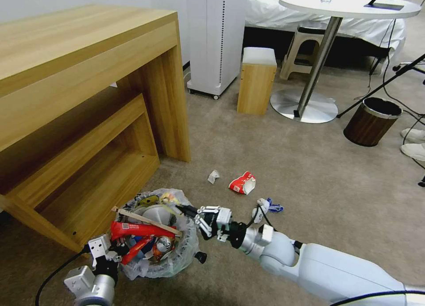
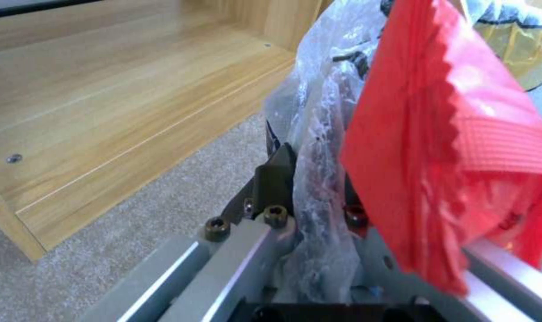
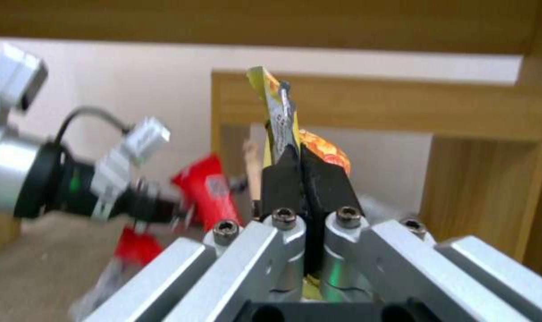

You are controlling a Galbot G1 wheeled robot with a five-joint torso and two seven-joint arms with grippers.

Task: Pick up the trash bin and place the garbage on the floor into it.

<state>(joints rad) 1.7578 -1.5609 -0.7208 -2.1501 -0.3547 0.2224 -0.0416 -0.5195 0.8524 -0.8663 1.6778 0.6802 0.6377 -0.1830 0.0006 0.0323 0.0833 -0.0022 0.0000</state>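
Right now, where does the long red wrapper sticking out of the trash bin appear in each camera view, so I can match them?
Head view: the red wrapper lies across the trash bin's mouth, lower left, near the left end effector.
Left wrist view: the red wrapper hangs large on the right, beside the clamped bag.
Right wrist view: left of centre, beyond the right end effector pinching a yellow wrapper.
Shared landmark: the wooden desk.

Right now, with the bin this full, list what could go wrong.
1. The right end effector pinches a yellow wrapper over the bin; the stick lying across the rim might deflect it out.
2. The left end effector clamps mainly the thin bag, which may tear or slip.
3. The red carton, paper and mask remain on the floor, and little room seems left.
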